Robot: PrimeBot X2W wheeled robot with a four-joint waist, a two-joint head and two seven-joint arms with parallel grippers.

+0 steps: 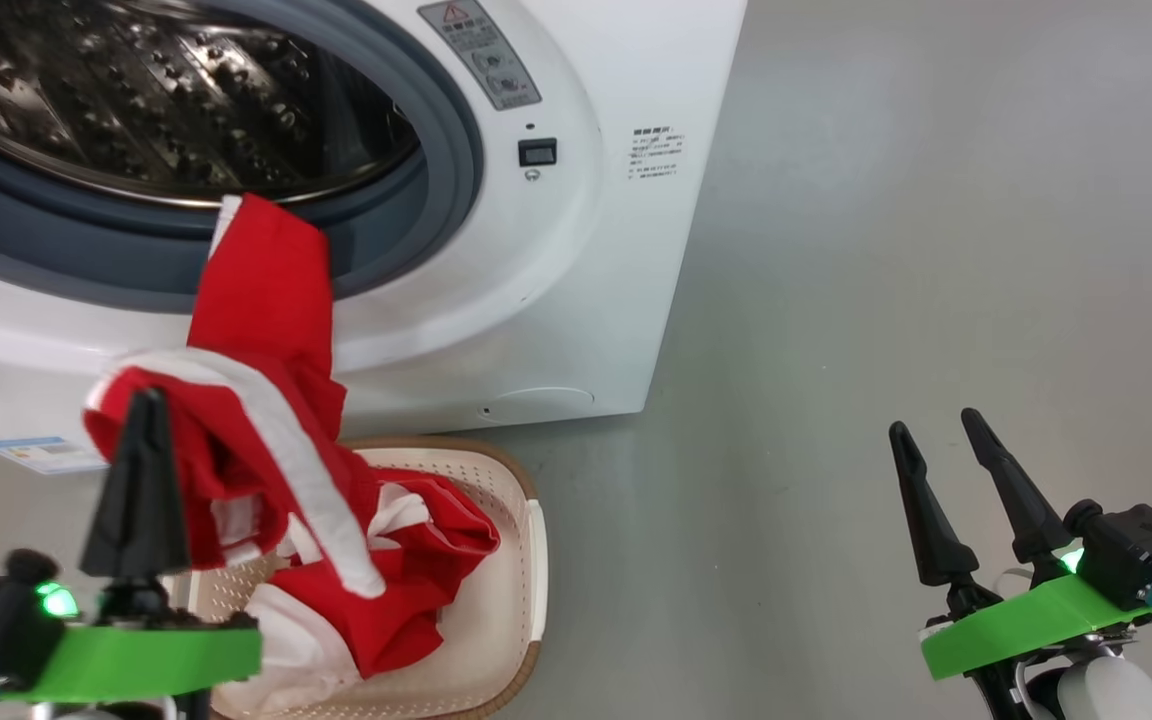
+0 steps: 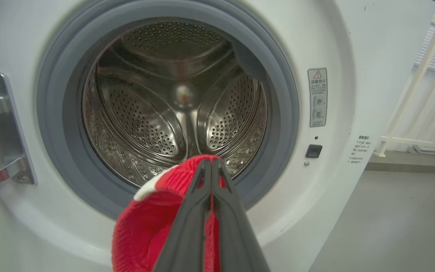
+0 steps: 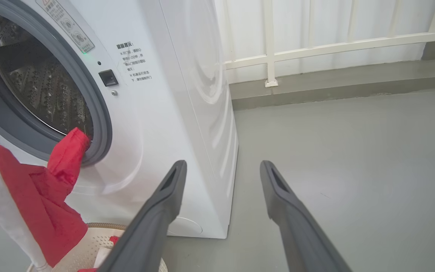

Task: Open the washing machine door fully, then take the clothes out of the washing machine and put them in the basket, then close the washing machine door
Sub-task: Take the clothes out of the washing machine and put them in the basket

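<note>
Left gripper (image 1: 144, 398) is pinched tight on the red and white clothes (image 1: 261, 330) and holds them up above the basket (image 1: 528, 530). One red end hangs over the bottom edge of the round mouth of the washing machine (image 1: 576, 300). The rest droops down into the basket, which sits on the floor (image 1: 886, 250) right in front of the machine. Right gripper (image 1: 934, 422) is off to the side, fingers spread apart, holding nothing.

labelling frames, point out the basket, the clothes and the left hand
basket (image 1: 501, 590), head view, bare inner wall on its right
clothes (image 1: 261, 290), head view, red piece hanging from the drum mouth
left hand (image 2: 211, 161), left wrist view, between its shut fingertips
</note>
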